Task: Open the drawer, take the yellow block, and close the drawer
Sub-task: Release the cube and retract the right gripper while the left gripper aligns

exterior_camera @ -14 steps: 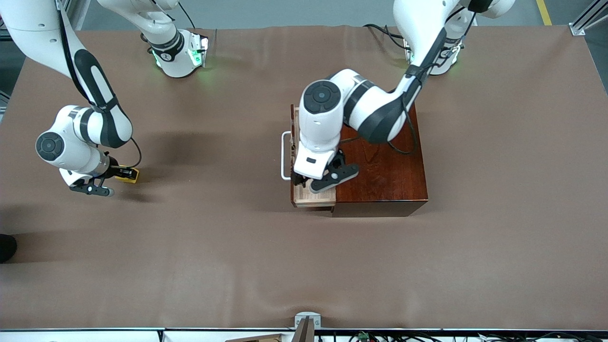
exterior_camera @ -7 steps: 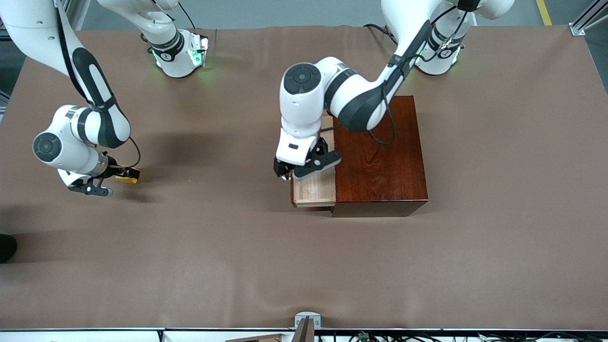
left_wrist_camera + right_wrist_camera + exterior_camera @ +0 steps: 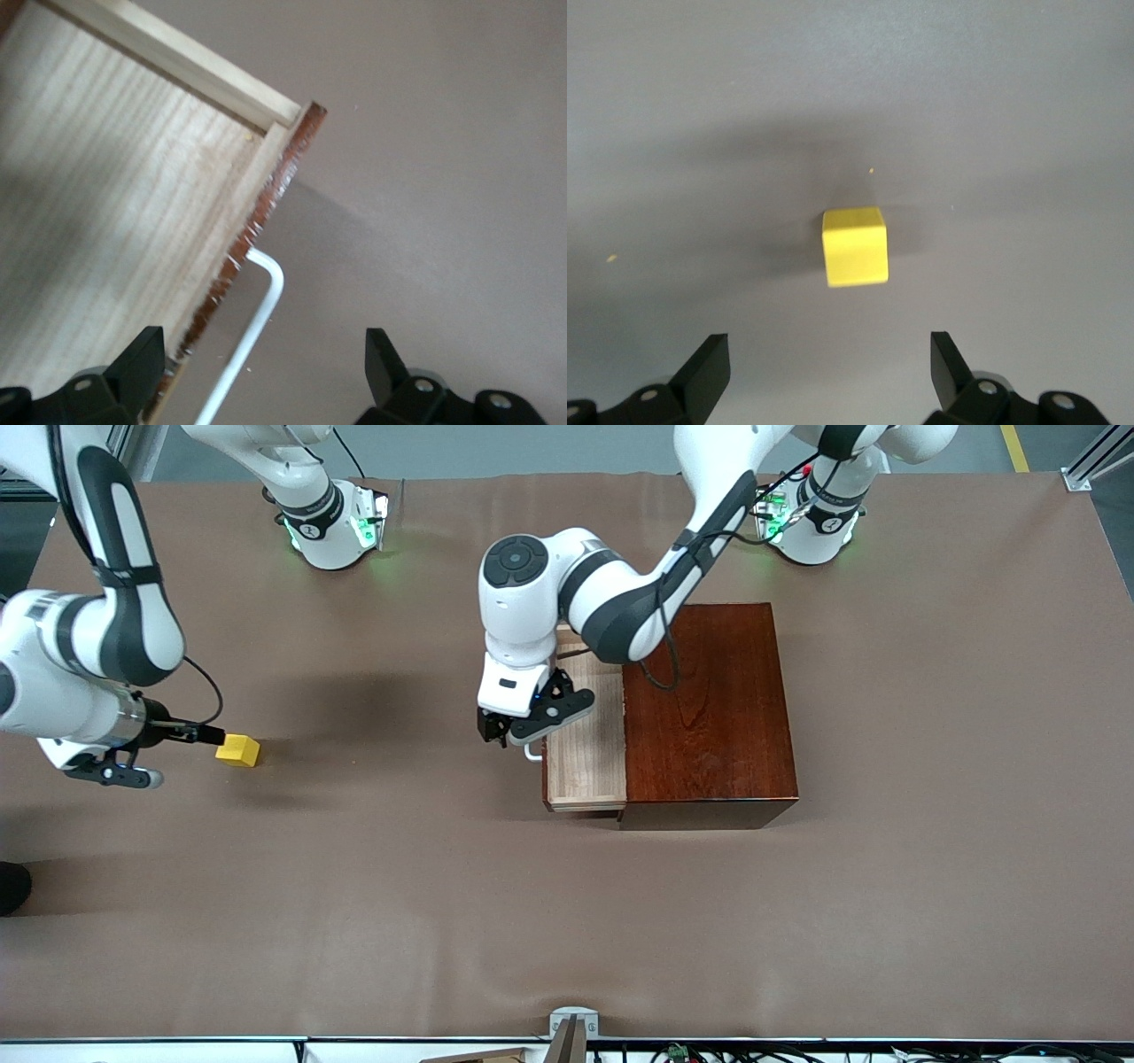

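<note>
The yellow block (image 3: 237,750) (image 3: 855,246) rests on the brown table toward the right arm's end. My right gripper (image 3: 205,735) (image 3: 828,350) is open, well above the block and not touching it. The drawer (image 3: 585,766) stands pulled out of the reddish-brown wooden box (image 3: 709,708), and the part of its light-wood tray that shows is bare. My left gripper (image 3: 509,735) (image 3: 266,345) is open at the drawer's front. The dark front edge (image 3: 257,221) and the white loop handle (image 3: 532,755) (image 3: 257,310) lie between its fingers, untouched.
The brown cloth covers the whole table (image 3: 567,921). Both arm bases (image 3: 332,522) stand along the edge farthest from the front camera. A small metal mount (image 3: 571,1027) sits at the nearest edge.
My right gripper opened, let go of the yellow block and drew back from it. My left gripper moved from over the drawer tray to the drawer's front and handle.
</note>
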Tool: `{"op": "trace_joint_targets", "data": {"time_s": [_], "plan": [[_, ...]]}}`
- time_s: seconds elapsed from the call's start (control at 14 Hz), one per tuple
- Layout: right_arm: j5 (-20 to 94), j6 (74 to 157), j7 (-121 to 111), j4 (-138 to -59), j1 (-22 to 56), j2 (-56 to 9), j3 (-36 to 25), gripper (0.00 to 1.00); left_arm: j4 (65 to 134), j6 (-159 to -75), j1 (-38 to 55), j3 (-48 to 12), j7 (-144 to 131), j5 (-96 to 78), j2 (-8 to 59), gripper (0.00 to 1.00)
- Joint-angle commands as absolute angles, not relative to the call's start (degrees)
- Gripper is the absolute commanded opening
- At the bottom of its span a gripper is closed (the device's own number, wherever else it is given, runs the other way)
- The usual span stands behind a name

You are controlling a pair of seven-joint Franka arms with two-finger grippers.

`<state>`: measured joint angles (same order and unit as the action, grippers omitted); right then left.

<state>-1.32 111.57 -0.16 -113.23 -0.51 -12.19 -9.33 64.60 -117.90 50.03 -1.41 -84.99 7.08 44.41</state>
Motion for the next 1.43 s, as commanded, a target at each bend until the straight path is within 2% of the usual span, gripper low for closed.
{"op": "trace_joint_targets", "data": {"time_s": [0.0, 0.21, 0.57, 0.86, 1.21, 1.36], "plan": [[0.3, 102.7, -0.6, -107.7, 0.3, -11.9, -9.2, 1.00, 60.8, -117.4, 51.8, -0.5, -89.4, 7.9, 46.5, 1.00], [1.3, 95.9, -0.6, -103.5, 0.4, -11.0, -9.1, 1.00, 60.6, -117.5, 53.8, 0.1, -93.5, 7.9, 47.0, 1.00], [1.3, 89.3, -0.7, -102.0, 3.9, -2.8, -9.1, 1.00, 60.0, -119.5, 55.9, 1.5, -101.8, 8.0, 48.2, 1.00], [1.3, 79.8, -0.8, -93.3, 4.3, -2.5, -8.7, 1.00, 60.0, -123.3, 59.6, 5.5, -107.6, 8.0, 51.0, 1.00], [1.4, 74.9, -0.8, -84.8, -1.4, -1.8, -0.4, 1.00, 60.1, -126.6, 60.2, 6.3, -111.1, 7.9, 51.9, 1.00], [1.3, 73.8, -0.8, -83.9, -1.3, -1.7, 0.0, 1.00, 60.4, -126.3, 60.3, 6.4, -111.1, 7.9, 51.9, 1.00]]}}
